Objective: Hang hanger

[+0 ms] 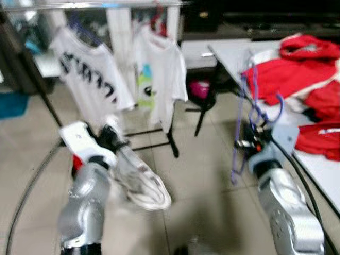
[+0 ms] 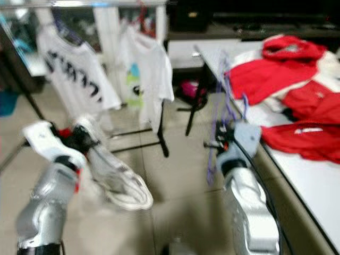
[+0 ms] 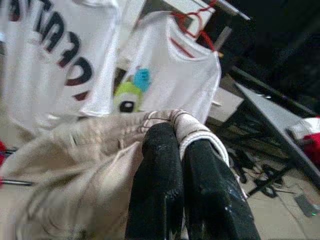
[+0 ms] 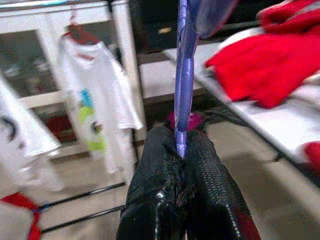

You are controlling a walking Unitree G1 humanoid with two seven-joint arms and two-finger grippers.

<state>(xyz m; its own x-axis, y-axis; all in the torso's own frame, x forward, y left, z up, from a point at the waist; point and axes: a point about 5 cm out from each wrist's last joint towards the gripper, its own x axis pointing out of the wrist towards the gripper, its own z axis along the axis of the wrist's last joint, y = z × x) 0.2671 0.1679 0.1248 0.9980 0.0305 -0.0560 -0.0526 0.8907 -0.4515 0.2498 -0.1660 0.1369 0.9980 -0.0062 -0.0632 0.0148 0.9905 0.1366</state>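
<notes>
A purple hanger (image 1: 249,114) stands upright beside the table edge, its shoulder pinched in my right gripper (image 4: 181,150), which is shut on it. My left gripper (image 3: 180,145) is shut on a cream-white garment (image 1: 141,180) that droops below my left arm over the floor. Ahead stands a clothes rack (image 1: 106,5) with two white T-shirts: one with black lettering (image 1: 87,79), one with a green and blue print (image 1: 156,69) on a red hanger (image 3: 192,25).
A white table (image 1: 319,164) on my right carries several red garments (image 1: 297,69). Its dark legs and a pink object (image 1: 199,87) sit beneath the far end. Black rack feet (image 1: 159,141) lie across the tiled floor ahead.
</notes>
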